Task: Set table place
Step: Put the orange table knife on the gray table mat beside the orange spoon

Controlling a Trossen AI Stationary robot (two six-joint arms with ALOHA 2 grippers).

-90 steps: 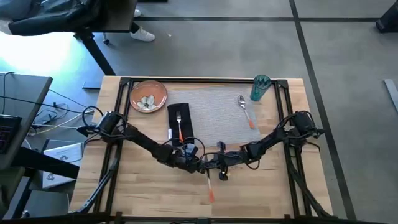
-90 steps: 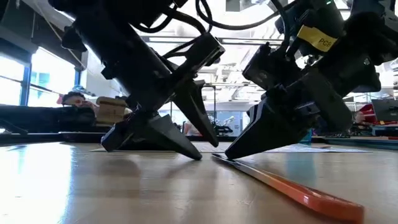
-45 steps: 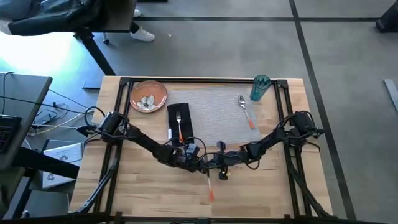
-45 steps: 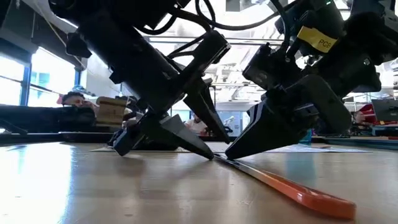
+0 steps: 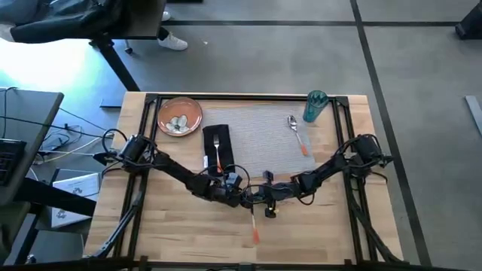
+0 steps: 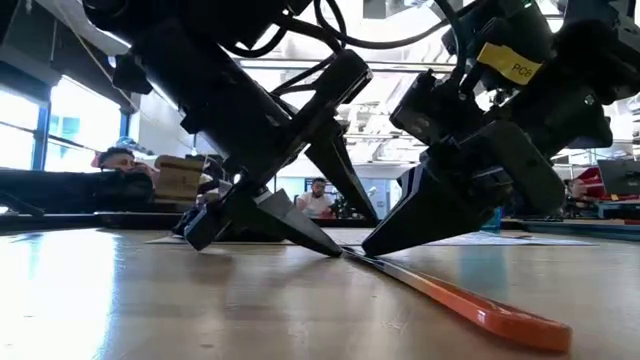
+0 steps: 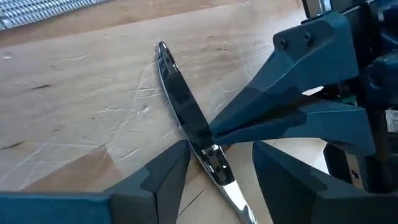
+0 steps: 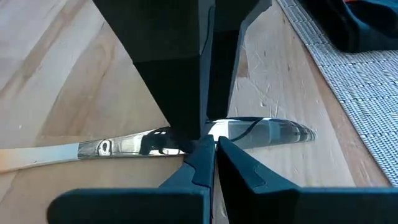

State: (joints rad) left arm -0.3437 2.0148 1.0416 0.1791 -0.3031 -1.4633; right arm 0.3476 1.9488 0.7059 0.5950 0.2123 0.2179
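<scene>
from my remote seat this reads as a robotics lab or open workshop floor. the table [image 5: 188, 233] is a light wood bench in a black rail frame standing on grey concrete floor [image 5: 263, 60] marked with dark lines. loose cables [image 5: 71, 147] trail off one side toward a desk edge [image 5: 26, 105], and a shoe [image 5: 175, 42] shows near a chair base. looking level across the tabletop, i see big windows [image 6: 25, 130], ceiling strip lights [image 6: 390, 70], benches with equipment, and two seated people [image 6: 120, 160] [image 6: 318, 198] in the background.
</scene>
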